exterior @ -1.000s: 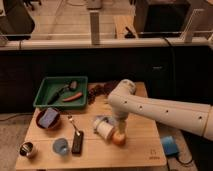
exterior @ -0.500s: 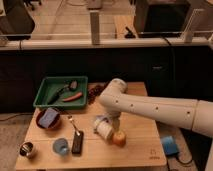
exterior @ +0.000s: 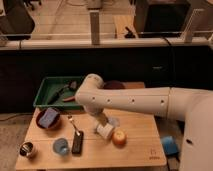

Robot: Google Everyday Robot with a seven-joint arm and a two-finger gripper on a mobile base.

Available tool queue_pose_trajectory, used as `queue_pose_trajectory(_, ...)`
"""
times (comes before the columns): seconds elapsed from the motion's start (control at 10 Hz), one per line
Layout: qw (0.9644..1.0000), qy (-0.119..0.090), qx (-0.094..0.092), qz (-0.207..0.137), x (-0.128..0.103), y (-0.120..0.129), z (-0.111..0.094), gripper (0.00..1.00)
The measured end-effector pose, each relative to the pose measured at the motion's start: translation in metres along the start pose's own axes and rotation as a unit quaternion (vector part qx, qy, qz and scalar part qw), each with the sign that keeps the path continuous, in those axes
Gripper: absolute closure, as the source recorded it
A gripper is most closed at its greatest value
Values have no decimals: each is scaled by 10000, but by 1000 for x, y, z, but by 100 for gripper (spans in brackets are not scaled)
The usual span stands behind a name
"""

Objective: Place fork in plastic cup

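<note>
The fork [exterior: 74, 125] is lying flat on the wooden table [exterior: 137, 152], just above the black block [exterior: 77, 143] as the camera sees it, with its near end almost meeting the block's top edge. Its long axis is running on a slant, from the upper left down toward the block at the lower right. Which end carries the tines I cannot tell. It is showing as a thin, pale silver sliver, roughly as long as the block.

There is one fork and one plastic cup [exterior: 60, 146], which is standing upright just left of the block: short, round, translucent light blue. It is one of three cups. A shiny metal cup [exterior: 27, 149] is standing further left of the block, and a white cup [exterior: 104, 131] is lying on its side to the block's right. One orange ball-like thing [exterior: 119, 138] is sitting right of the block, beyond the white cup.

The gripper [exterior: 102, 121] is hanging off the white arm [exterior: 135, 102] to the right of the block, directly over the white cup (apart from the fork). Its fingers are standing wide, with nothing visibly held.
</note>
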Motion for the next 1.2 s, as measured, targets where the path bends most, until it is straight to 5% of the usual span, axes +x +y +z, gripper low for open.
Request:
queue_pose_trajectory(0.1,9974,57,-89,-719,-13,-10,-2,20)
queue_pose_trajectory(0.3,9838,60,-246,-1775,-33,-23,-1,20)
queue_pose_trajectory(0.5,9530,-111,-234,-3018,-54,-36,5,20)
queue_pose_trajectory(0.6,9377,-241,-163,-3463,-64,-44,8,20)
queue_pose_trajectory(0.8,9125,-511,4,-4060,-85,-57,14,20)
queue_pose_trajectory(1.1,8954,-673,133,-4400,-114,-78,26,20)
queue_pose_trajectory(1.2,8922,-612,154,-4472,-116,-81,29,20)
